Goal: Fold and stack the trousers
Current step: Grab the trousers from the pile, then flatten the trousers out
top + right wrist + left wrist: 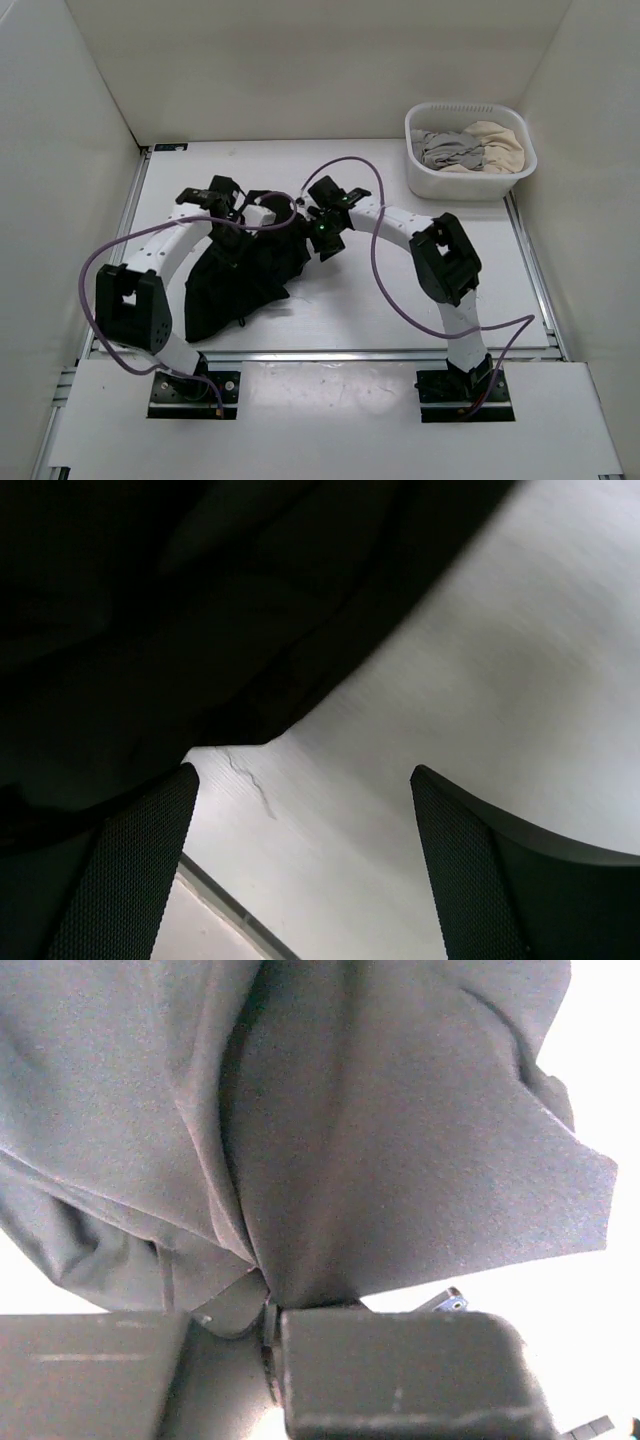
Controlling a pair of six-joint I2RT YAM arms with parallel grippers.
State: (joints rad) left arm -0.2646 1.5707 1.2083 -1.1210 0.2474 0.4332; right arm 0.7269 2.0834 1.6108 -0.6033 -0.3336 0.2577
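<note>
Trousers (240, 285) lay bunched at about 9 o'clock from the centre of the counter (400, 300). Left tool (268, 1308) was clenched on a fold of their black cloth. Right tool (303, 780) stood spread wide, nothing between its jaws, over bare counter just at 3 o'clock of the heap. Judged: right tool should pinch a matching edge low, then both should draw apart evenly to flatten the cloth before folding. White basket (465, 186) at 1 o'clock held a grey garment (450, 150) and a cream garment (500, 145)
</note>
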